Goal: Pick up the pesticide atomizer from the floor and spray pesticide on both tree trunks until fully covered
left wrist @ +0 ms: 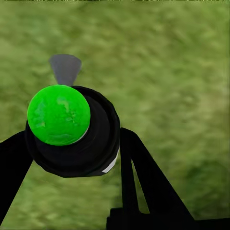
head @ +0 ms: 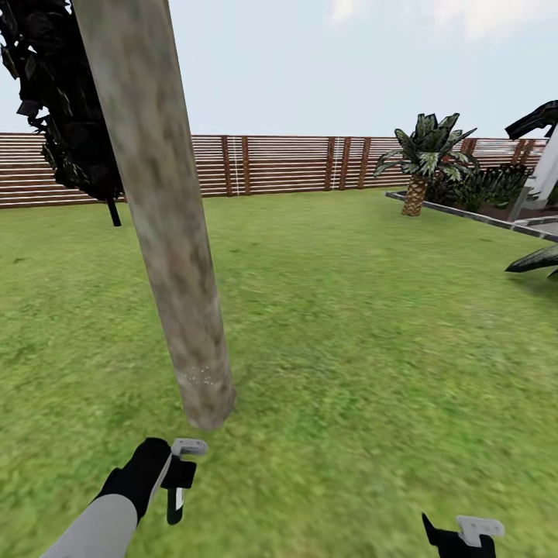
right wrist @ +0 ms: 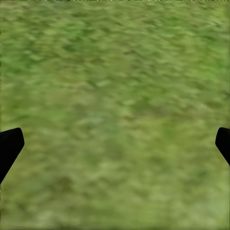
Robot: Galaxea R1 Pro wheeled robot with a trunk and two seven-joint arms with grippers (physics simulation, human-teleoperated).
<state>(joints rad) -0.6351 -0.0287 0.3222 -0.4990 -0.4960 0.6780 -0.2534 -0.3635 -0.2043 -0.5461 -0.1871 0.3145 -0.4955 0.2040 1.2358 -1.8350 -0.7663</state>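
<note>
My tree trunk (head: 159, 209) runs off the top edge; the foliage (head: 58, 101) and my right jaws are cropped.

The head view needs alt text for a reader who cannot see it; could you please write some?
A thick mottled tree trunk rises from the lawn, white pesticide specks near its base. The left hand holds the atomizer below it; a slatted fence runs behind.
</note>
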